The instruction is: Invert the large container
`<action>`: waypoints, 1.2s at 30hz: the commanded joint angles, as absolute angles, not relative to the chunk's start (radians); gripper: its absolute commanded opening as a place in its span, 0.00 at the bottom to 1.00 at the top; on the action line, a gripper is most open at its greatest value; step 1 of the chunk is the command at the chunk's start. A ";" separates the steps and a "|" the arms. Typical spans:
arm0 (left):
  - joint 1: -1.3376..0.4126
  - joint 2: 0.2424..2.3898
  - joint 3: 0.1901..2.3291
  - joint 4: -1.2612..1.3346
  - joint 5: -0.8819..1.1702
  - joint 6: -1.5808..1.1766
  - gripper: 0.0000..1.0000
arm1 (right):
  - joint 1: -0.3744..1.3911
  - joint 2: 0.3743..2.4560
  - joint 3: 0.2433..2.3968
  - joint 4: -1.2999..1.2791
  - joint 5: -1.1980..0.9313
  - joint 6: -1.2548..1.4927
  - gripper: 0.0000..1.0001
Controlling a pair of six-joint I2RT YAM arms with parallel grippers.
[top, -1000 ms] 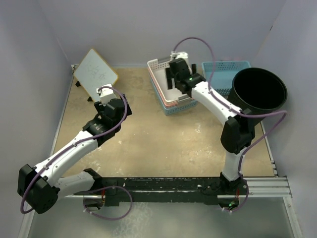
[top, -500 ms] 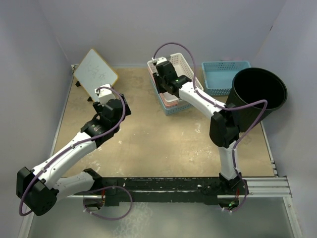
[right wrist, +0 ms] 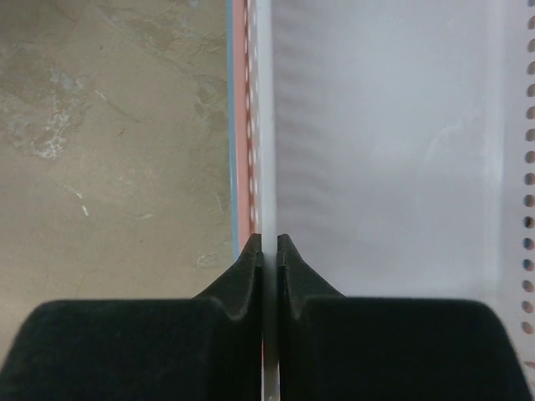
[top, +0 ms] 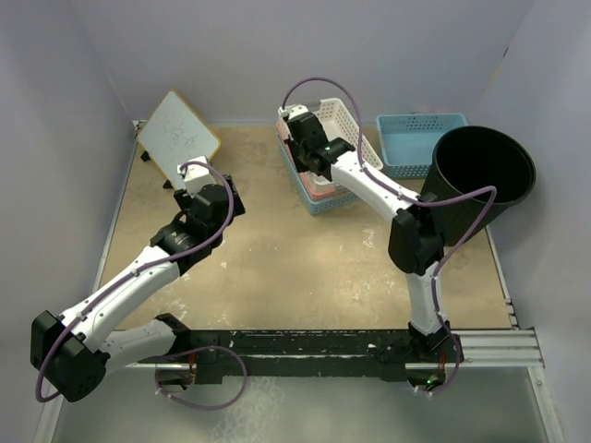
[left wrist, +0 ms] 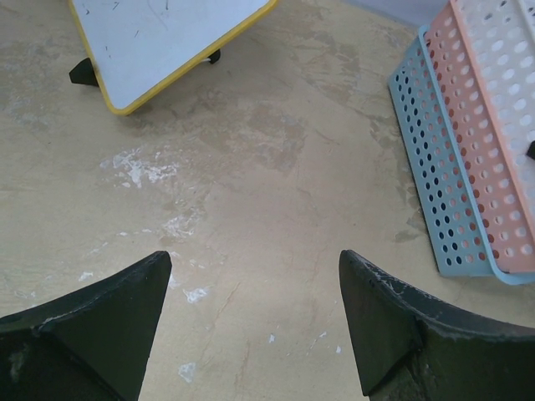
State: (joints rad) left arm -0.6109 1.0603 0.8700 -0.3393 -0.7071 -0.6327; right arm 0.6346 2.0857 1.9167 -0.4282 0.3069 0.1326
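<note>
My right gripper [right wrist: 269, 242] is pinched shut on a side wall of the white basket [right wrist: 376, 150], probably to shift it aside, while the large container [top: 482, 175] stands upright and untouched at far right and my left gripper [left wrist: 252, 259] hangs open.

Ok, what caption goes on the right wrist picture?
Right hand pinched shut on the white basket's wall, tan table beside it.
</note>
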 commanded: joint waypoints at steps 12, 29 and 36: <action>-0.511 1.108 1.126 -0.530 -0.786 -0.535 0.82 | 0.603 1.746 2.009 -0.366 0.054 0.155 0.00; -0.454 0.920 1.462 -0.564 -0.767 -0.563 0.81 | 0.699 1.701 1.658 -0.041 -0.710 0.561 0.00; -0.453 0.936 1.448 -0.534 -0.728 -0.561 0.81 | 0.812 1.758 1.550 0.214 -0.892 0.771 0.00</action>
State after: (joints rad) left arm -0.4583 0.9192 1.4521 -0.5613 -0.7582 -0.5648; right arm 0.7704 1.7416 1.5867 -0.0891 -0.6930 0.5842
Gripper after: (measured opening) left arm 0.815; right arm 0.036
